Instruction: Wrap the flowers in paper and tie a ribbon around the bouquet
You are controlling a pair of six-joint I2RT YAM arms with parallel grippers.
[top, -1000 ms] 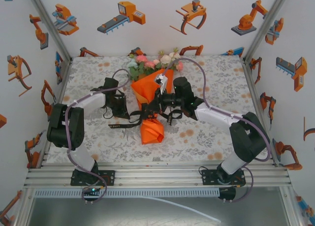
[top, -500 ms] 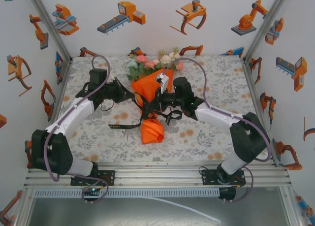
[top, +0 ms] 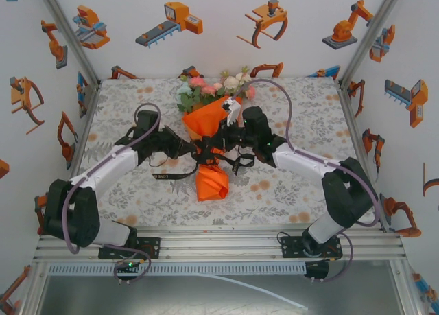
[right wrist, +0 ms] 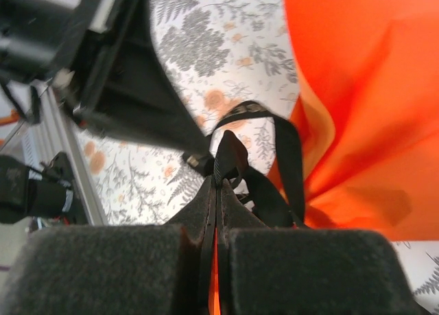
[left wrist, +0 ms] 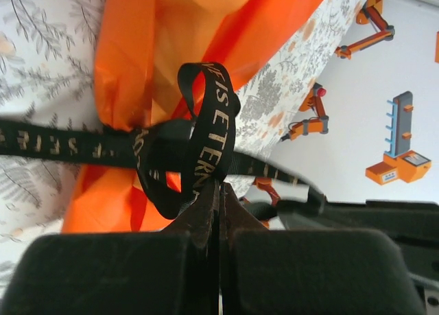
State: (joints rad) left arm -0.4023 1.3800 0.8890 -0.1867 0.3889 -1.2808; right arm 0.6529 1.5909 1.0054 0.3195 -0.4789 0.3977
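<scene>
- Bouquet [top: 209, 131] lies flat at mid-table [top: 295, 109]. Its long axis runs 12 to 6 o'clock: flowers [top: 214, 87] at the 12 end, the crumpled tail of the orange paper [top: 211, 181] at the 6 end.
- Black ribbon [top: 167, 174] crosses the cone's waist from 9 to 3 o'clock, square to that axis. A loose end trails on the cloth toward 8 o'clock.
- Left gripper [top: 186, 149] sits at 9 o'clock of the waist, right gripper [top: 221, 145] at 3 o'clock. They face each other and are about equally near, with the wrap between them.
- Left wrist view: jaws pressed together, pinching a lettered loop of ribbon just in front of the paper.
- Right wrist view: jaws pressed together on a fold of ribbon, with the paper at 2 o'clock of the tips.
- Pose: both arms reach in low from the near corners, forearms stretched toward the centre.
- Judgement: the knot is formed but looks slack. Next, the left gripper would open and let go of the ribbon.
</scene>
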